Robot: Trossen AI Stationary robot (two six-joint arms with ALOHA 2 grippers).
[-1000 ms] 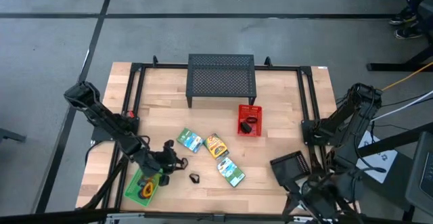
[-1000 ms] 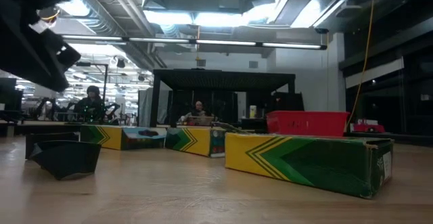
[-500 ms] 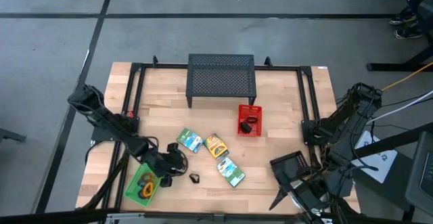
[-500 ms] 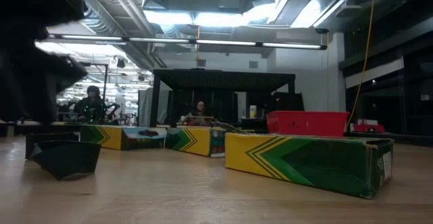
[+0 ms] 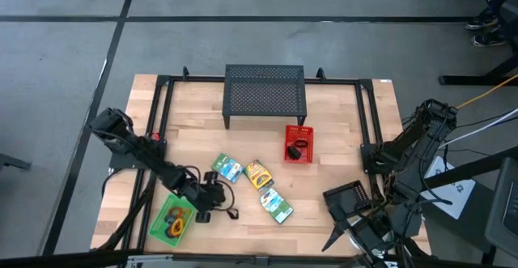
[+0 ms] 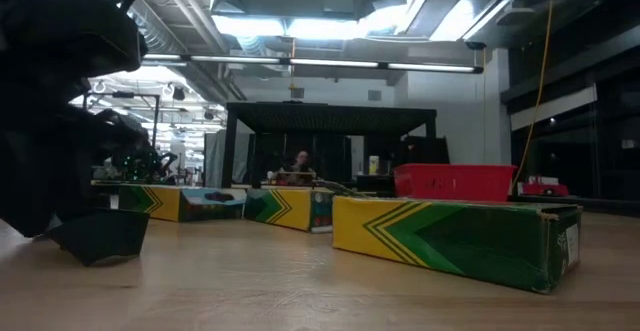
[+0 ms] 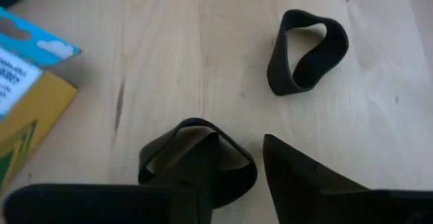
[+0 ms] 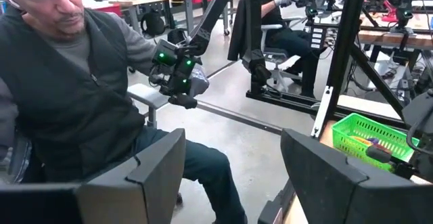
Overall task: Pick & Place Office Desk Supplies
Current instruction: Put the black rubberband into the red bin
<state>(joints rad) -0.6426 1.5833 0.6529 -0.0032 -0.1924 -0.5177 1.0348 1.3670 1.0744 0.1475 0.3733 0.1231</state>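
Observation:
Two black clips lie on the wood near the front. One clip (image 7: pixel 308 51) (image 5: pixel 232 214) lies free. The other clip (image 7: pixel 196 163) lies under my left gripper (image 7: pixel 240 143) (image 5: pixel 215 210), which is open and slants down over it. Three printed packets (image 5: pixel 227 168) (image 5: pixel 259 174) (image 5: pixel 277 205) lie flat mid-table. A green tray (image 5: pixel 160 227) at the near left holds coloured loops (image 5: pixel 176 218). My right gripper (image 8: pixel 233 156) (image 5: pixel 346 203) hangs open, high over the near right, holding nothing. My left gripper slants down from the table's left, one finger (image 7: pixel 193 166) set into the black clip's loop and the other (image 7: pixel 298 176) outside its wall (image 7: pixel 247 176). The clip lies on the table. I cannot tell whether either finger touches it.
A black mesh stand (image 5: pixel 265 94) stands at the far middle. A red bin (image 5: pixel 307 151) with a dark item sits right of centre. A black frame (image 5: pixel 162 122) rails the table's sides. A seated person (image 8: pixel 74 95) is beyond the table's near left.
My left gripper has sunk toward the black clips, tipping further down; in the low view it now fills the left side. The clips and packets have stayed where they were.

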